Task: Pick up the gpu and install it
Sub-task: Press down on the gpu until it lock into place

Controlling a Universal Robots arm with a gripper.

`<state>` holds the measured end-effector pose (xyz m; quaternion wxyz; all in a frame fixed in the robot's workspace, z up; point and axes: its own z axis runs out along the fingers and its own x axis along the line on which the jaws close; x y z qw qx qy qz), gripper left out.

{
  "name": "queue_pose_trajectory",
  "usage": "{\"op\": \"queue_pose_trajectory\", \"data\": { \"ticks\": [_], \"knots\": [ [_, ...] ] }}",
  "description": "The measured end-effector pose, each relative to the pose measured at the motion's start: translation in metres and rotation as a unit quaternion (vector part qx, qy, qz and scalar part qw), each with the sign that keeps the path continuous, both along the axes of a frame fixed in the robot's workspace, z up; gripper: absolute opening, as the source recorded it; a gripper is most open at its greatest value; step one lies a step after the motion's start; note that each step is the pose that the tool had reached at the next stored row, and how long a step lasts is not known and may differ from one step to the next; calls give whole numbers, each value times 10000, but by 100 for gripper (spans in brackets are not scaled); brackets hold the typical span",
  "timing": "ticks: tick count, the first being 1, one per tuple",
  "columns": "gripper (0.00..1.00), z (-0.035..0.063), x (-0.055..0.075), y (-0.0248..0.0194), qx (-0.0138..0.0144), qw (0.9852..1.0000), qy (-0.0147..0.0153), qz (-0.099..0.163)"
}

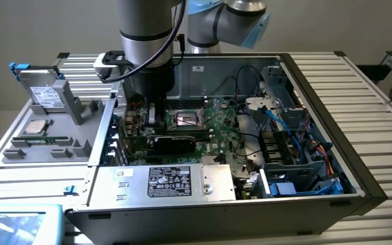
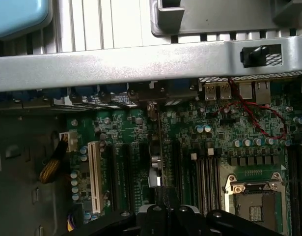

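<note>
One gpu [image 1: 173, 142] stands on its thin edge on the board [image 2: 214, 142] inside the case [image 1: 318, 204]. The gripper [image 2: 163, 199] is pinching its top edge. It looks light and stiff but easy to break, so the bare edge is the best place to hold.

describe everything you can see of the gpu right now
The gpu is a flat card with a black cooler face, standing on edge inside the open case, over the green motherboard beside the CPU socket. From the wrist it appears edge-on, a thin strip above the slots, with the gripper right over it.
</note>
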<state>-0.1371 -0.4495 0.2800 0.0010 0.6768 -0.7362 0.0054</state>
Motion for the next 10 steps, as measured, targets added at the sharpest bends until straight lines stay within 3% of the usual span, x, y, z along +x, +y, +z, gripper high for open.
{"op": "queue_pose_trajectory", "data": {
  "ticks": [4,10],
  "knots": [
    [12,-11,175,0,0,10000,8,0],
    [12,-120,187,0,0,10000,8,0]
  ]
}}
